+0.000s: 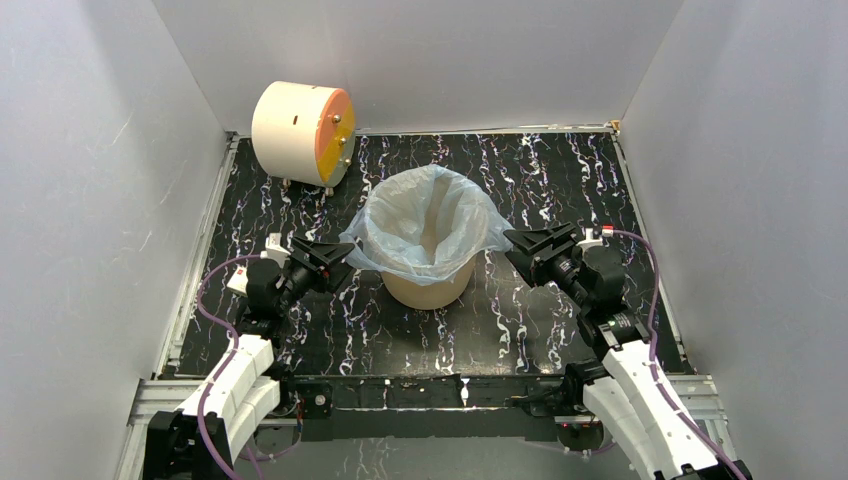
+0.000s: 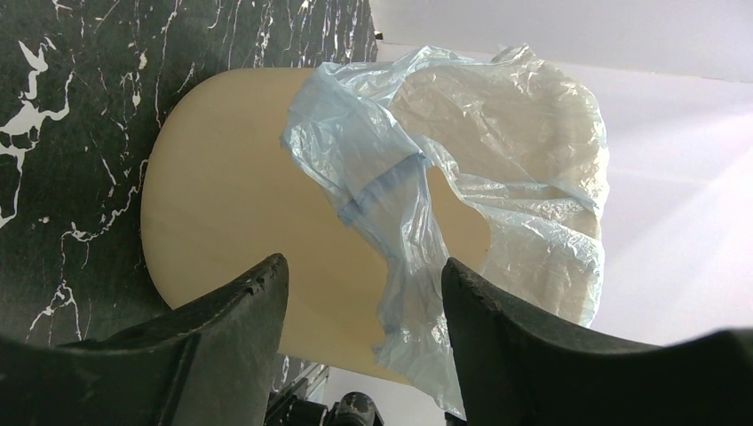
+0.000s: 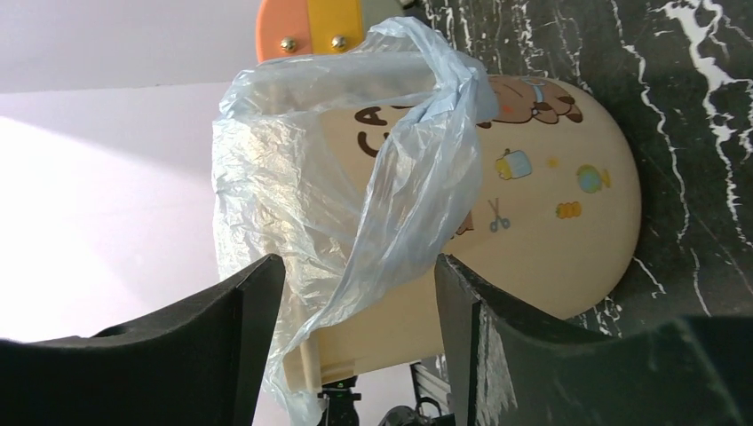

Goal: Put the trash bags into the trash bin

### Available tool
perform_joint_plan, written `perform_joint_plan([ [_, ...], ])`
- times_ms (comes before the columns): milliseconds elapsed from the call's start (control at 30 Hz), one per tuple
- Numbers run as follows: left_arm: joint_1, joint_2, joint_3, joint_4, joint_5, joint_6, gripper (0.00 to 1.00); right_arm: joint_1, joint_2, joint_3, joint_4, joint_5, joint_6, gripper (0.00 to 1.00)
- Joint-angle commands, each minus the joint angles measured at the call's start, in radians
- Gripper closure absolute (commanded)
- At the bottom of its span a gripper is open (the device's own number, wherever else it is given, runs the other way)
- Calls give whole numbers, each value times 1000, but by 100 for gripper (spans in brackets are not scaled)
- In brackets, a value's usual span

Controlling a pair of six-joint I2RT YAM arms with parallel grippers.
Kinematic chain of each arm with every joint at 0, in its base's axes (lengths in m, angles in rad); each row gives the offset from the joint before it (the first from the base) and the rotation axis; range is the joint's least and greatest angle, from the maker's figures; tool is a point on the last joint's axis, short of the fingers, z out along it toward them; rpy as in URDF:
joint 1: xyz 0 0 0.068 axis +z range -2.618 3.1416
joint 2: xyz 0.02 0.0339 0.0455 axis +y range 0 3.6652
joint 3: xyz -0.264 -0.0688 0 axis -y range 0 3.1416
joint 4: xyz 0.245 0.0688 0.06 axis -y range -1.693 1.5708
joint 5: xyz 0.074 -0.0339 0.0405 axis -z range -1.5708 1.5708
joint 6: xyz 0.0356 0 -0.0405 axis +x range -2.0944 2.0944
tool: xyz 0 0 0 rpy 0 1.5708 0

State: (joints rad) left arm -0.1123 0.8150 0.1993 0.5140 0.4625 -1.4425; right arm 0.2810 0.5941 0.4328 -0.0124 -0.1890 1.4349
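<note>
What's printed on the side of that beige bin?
The trash bin carries small cartoon pictures and dark brown letters, best seen in the right wrist view.

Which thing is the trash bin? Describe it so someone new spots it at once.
Start at the black marbled table; near its centre stands a round tan trash bin. A crinkly pale blue trash bag lines it and folds out over its rim. Unlike the cream drum with an orange face at the far left corner, it is open-topped and bag-lined.
</note>
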Motion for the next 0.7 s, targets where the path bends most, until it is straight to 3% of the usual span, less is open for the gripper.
perform_joint_plan([
  [0, 5, -14, 35, 1, 2, 1, 38, -3, -14, -15, 132, -49, 37, 30],
  [100, 5, -14, 34, 4, 1, -1, 38, -3, 32, -19, 158, -106, 49, 37],
  [200, 5, -13, 34, 7, 2, -4, 38, -3, 87, -38, 236, -167, 76, 50],
  [400, 5, -16, 34, 0, 5, -4, 38, -3, 135, -41, 284, -205, 90, 35],
  [500, 5, -17, 32, -5, 4, -4, 38, -3, 103, -38, 227, -168, 77, 35],
  [600, 5, -17, 31, 2, 4, -6, 39, -3, 59, -62, 198, -126, 96, 53],
  [667, 5, -17, 32, 4, 6, -6, 39, -2, 41, -74, 171, -116, 116, 74],
])
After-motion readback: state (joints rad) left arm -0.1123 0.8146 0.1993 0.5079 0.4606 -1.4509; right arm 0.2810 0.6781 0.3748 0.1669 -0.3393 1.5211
